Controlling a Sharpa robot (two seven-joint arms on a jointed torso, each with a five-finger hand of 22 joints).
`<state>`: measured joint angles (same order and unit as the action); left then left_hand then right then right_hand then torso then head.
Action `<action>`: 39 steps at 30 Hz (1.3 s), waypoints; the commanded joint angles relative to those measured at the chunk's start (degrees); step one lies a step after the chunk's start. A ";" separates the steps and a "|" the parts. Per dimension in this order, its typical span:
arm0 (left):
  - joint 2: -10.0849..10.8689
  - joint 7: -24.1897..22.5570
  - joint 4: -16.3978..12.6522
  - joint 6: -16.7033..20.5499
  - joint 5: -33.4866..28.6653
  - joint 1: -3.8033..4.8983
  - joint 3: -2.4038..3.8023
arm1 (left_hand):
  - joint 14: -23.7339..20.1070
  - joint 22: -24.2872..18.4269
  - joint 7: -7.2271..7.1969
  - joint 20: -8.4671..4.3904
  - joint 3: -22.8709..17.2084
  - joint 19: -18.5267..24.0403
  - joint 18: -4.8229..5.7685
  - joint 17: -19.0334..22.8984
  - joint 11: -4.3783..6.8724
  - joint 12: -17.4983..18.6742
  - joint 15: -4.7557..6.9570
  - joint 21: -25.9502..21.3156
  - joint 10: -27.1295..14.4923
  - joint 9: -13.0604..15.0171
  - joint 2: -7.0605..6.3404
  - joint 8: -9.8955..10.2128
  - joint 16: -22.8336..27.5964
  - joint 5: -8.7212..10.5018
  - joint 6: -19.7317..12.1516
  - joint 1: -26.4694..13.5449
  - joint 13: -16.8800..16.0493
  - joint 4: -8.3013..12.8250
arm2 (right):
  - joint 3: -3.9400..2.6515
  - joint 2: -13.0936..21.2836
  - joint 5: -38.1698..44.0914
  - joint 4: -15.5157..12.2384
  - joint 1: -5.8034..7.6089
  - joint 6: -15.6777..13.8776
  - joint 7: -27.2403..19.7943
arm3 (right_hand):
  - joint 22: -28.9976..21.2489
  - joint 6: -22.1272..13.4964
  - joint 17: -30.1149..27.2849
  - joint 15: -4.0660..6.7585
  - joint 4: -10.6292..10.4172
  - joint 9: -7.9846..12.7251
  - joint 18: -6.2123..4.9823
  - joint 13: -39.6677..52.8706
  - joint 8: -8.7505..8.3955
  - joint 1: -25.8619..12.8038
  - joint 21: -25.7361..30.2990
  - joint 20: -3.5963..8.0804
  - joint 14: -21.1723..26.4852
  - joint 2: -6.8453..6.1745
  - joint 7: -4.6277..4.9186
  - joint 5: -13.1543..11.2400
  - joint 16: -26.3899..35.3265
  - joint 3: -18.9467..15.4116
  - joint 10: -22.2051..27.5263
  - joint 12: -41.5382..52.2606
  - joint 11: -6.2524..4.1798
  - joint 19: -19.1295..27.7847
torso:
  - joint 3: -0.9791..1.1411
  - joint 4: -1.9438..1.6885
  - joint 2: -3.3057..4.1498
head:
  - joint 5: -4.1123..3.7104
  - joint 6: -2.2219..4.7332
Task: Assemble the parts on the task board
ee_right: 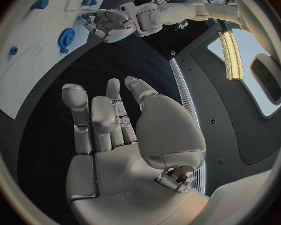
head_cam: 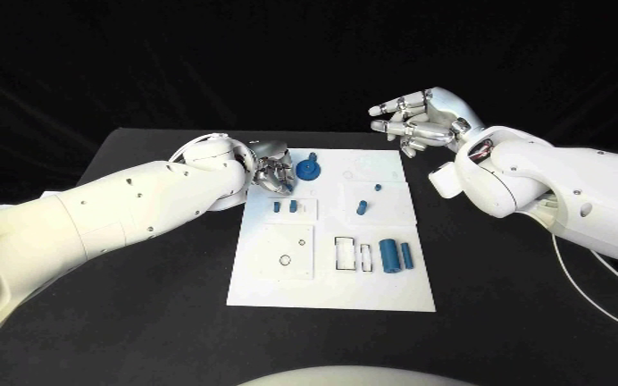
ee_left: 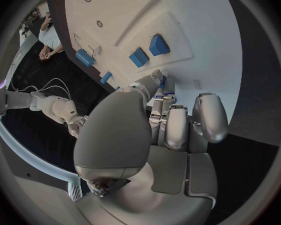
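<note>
Landmark: task board (head_cam: 264, 292), the white plate mid-table.

Near end of board: two blue cylinders (head_cam: 396, 255) lie side by side by a rectangular outline, untouched. A ring outline sits on the side toward the left arm.

Mid board: two small blue blocks (head_cam: 292, 206) toward the left arm; a blue peg (head_cam: 363, 205) lies toward the right arm.

Far end of board: blue gear (head_cam: 309, 170) sits on the plate. Left hand (head_cam: 270, 174) is low at the board's far corner, just beside the gear, fingers curled toward it. They are at a small blue piece, not the gear; the left wrist view shows a bit of blue between the fingertips.

Beyond the board's far edge: right hand (head_cam: 419, 120) is raised off the table, fingers apart, loosely bent, holding nothing.

Judgement: step in hand looks like setting down a small blue piece. Next move calls for letting go of the piece and backing away.
</note>
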<state>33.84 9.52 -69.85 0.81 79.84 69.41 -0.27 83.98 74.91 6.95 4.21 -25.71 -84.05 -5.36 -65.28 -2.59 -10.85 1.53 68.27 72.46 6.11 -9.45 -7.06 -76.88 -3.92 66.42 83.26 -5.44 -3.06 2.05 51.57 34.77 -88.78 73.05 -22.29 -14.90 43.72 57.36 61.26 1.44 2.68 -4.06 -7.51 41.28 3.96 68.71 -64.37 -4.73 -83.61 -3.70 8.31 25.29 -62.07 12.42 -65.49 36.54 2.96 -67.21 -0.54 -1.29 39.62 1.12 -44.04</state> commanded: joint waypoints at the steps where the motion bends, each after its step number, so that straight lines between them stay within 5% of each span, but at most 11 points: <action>1: 0.01 0.40 -0.12 -1.10 0.36 -0.07 -0.04 | 1.71 1.95 -0.19 -0.34 -0.14 -0.16 0.80 0.04 0.06 0.33 0.46 0.24 0.26 0.04 -0.09 0.06 0.05 -0.11 0.29 -0.70 -0.05 0.20 | 0.00 -0.07 0.22 0.00 -0.04 0.90 -0.29 | 0.06 -0.54 0.05 -0.14 -0.40 -0.09 -1.09 -0.08 0.19 0.02 0.29 -0.09 -0.34 0.23 0.00 0.29 0.22 -0.08 0.42 0.21 0.09 0.12 | -0.01 -0.04 -0.01 | -0.01 0.06; 9: 0.02 0.75 -0.04 -0.83 0.32 -0.07 -0.04 | 1.39 1.71 1.38 0.47 -0.42 0.22 0.80 1.00 -1.67 3.65 -0.88 -0.55 -3.36 -1.71 -1.57 3.45 0.36 -0.17 -4.99 -2.21 0.92 0.41 | 0.00 -0.11 0.22 0.08 -0.06 0.83 -0.28 | -0.05 -0.53 -0.01 -0.14 -0.43 -0.09 -1.11 -0.09 0.19 0.03 0.35 -0.09 -0.33 0.26 0.00 0.29 0.29 -0.08 0.42 0.23 0.09 0.16 | -0.03 -0.03 -0.01 | 0.09 -0.01; 30: 0.73 0.87 -0.19 -0.33 -0.44 -0.07 -0.04 | 1.16 1.45 1.96 1.08 -0.43 0.51 0.66 1.64 -2.33 4.88 -1.43 -1.24 -4.41 -2.17 -2.19 3.28 0.54 -0.13 -5.74 -2.77 1.29 0.57 | 0.00 -0.14 0.80 1.07 -0.13 1.15 0.79 | -1.60 -0.70 -1.01 -0.21 -0.47 -0.06 -1.37 -0.52 0.12 0.30 1.33 -0.12 0.08 0.28 0.08 0.06 1.49 0.05 1.28 -0.45 0.18 0.99 | -0.05 -0.01 -0.04 | 0.14 -0.11; 35: 1.86 0.09 -0.84 1.51 -1.69 -0.06 -0.01 | 1.13 1.42 1.85 1.18 -0.44 0.55 0.61 1.68 -2.35 5.16 -1.48 -1.35 -4.64 -2.30 -2.41 3.43 0.51 -0.13 -6.13 -2.76 1.34 0.75 | 0.00 -0.23 4.49 2.71 -0.15 2.47 2.89 | -7.05 -0.74 -7.08 -0.60 -0.41 -0.11 -2.27 -5.54 0.23 1.53 5.16 -0.42 2.20 0.43 0.52 -2.35 8.51 1.44 4.07 -6.49 0.68 3.89 | -0.10 -0.02 -0.08 | 0.09 0.00; 39: 3.52 -1.81 -2.32 5.60 -3.95 -0.05 0.16 | 1.21 1.64 1.54 1.19 -0.99 0.43 0.61 1.49 -2.08 5.10 -1.30 -1.04 -4.17 -2.35 -2.06 3.43 0.32 -0.24 -6.44 -2.32 1.27 1.03 | 0.00 -0.26 11.08 4.40 -0.17 4.43 6.00 | -6.37 0.14 -9.36 -0.85 0.83 -0.22 -2.13 -11.93 0.55 3.60 4.93 -0.56 1.63 0.34 0.84 -6.72 10.99 3.96 4.79 -13.26 1.23 2.69 | -0.09 -0.05 -0.10 | 0.04 0.16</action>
<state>37.14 9.83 -71.67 2.44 78.58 69.31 -0.21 83.97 74.94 8.57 5.14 -26.59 -83.53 -5.35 -63.74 -5.01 -5.87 0.49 67.23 68.18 3.81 -11.55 -3.66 -76.55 -3.95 60.27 80.86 -4.14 -2.19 2.06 51.37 38.88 -84.77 72.94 -20.89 -12.37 37.01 57.12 52.07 0.69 3.38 -4.20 -9.31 30.15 4.39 72.02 -59.12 -5.29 -81.69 -3.33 8.81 19.10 -51.28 16.04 -61.06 24.13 4.27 -63.89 -0.61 -1.30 39.53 1.19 -44.01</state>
